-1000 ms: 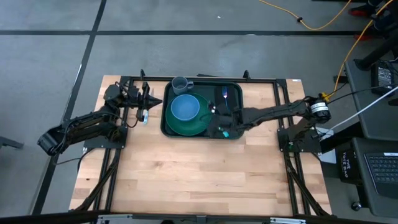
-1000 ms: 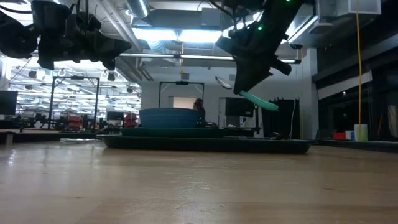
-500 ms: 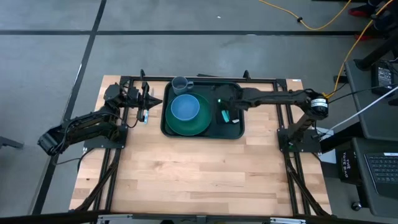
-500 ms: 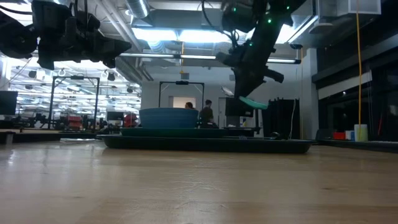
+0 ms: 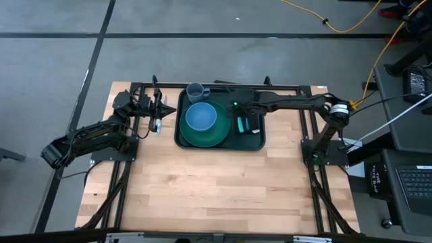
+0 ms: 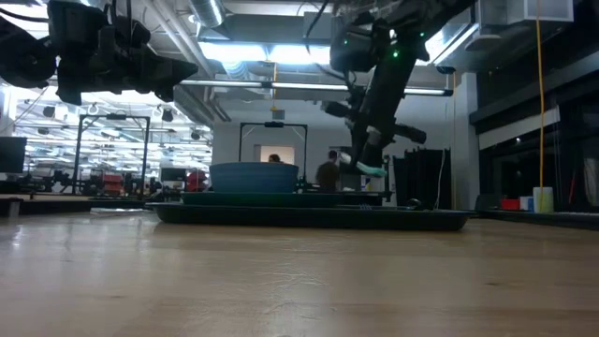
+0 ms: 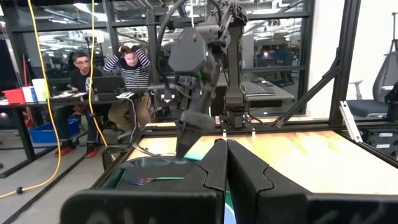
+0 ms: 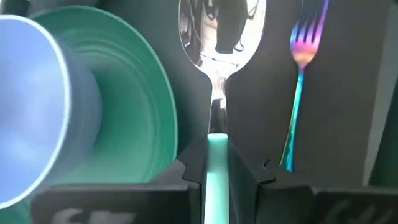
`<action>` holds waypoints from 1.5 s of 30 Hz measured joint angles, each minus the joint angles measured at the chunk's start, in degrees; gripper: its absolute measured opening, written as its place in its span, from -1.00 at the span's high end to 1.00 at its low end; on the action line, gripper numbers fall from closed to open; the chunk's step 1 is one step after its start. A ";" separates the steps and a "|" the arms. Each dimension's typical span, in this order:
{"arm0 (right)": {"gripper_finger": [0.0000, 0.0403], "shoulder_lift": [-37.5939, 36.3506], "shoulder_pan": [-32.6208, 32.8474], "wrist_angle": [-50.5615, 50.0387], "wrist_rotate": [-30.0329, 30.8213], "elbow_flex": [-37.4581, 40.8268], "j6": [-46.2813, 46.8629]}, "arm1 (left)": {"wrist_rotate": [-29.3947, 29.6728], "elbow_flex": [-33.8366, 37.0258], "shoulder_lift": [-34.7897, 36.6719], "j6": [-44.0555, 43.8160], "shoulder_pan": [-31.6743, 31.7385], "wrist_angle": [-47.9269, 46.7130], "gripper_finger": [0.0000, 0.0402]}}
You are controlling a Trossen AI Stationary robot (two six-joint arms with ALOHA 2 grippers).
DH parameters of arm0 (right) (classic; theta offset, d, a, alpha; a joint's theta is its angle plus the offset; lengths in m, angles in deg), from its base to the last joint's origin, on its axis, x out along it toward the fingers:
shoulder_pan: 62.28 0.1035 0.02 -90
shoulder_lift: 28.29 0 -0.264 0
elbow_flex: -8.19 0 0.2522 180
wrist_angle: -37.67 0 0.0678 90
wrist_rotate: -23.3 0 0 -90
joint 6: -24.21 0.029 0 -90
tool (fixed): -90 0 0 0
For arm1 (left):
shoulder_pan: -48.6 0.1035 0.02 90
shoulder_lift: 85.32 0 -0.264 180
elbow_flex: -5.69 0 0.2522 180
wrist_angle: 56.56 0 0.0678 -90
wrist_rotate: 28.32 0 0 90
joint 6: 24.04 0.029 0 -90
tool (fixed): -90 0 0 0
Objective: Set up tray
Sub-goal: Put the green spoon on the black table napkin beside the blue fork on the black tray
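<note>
Tray [image 5: 219, 142], dark green with a raised rim, lying flat toward the far edge of the wooden table [image 5: 202, 189]. On the tray, toward its left side: round green plate [image 5: 202, 137] with a blue bowl [image 5: 200, 117] sitting in it. On the tray, in its far left corner: grey-blue mug [image 5: 196, 90], touching the rim or overlapping it; hard to say which. On the tray's right part: black napkin [image 8: 336, 93] with a rainbow-tinted fork [image 8: 297, 74] lying on it.

Right claw [image 8: 217, 163] hanging above the tray's right part, closed on the teal handle of a spoon [image 8: 221, 37], bowl of the spoon pointing away, between plate and fork, not yet laid down. Left claw [image 7: 225, 163] parked well to the left of the tray, above the table, fingers pressed together, holding nothing.

Judged progress: nearly finished. Plate, bowl, napkin and fork placed; spoon left to set down beside the fork. Two people seated at desks in the room behind.
</note>
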 joint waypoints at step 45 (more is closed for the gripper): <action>0.78 13.03 -6.45 -7.58 -3.33 -9.05 3.94 | 0.10 0.00 -0.02 -5.48 0.00 -0.66 0.98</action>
